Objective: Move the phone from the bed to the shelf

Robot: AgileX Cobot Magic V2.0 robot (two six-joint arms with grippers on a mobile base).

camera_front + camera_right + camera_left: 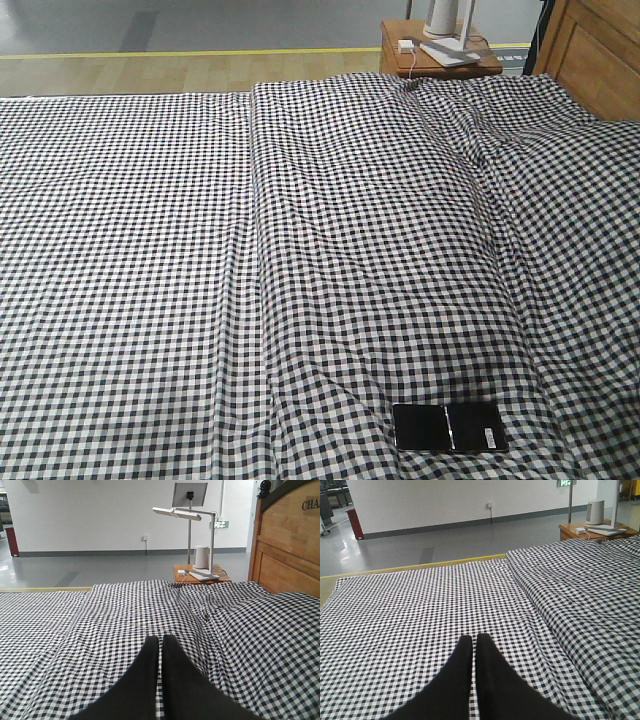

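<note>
Showing, from the front, thin glossy black creased phone (448,427) flat on black-and-white gingham bed (150,250), bottom right. Left wrist: black left gripper (474,639) pressed together, empty. Right wrist: black right gripper (161,640) likewise together, empty. Likely trouble: skidding off flat, glossy phone.

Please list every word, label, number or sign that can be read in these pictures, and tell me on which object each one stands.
"CHA", cut off at the picture's edge: on the light wooden headboard.
Small white sticker on the thin glossy black rectangular phone: too small to read.
Green lit sign on the far wall: too blurred to read.
</note>
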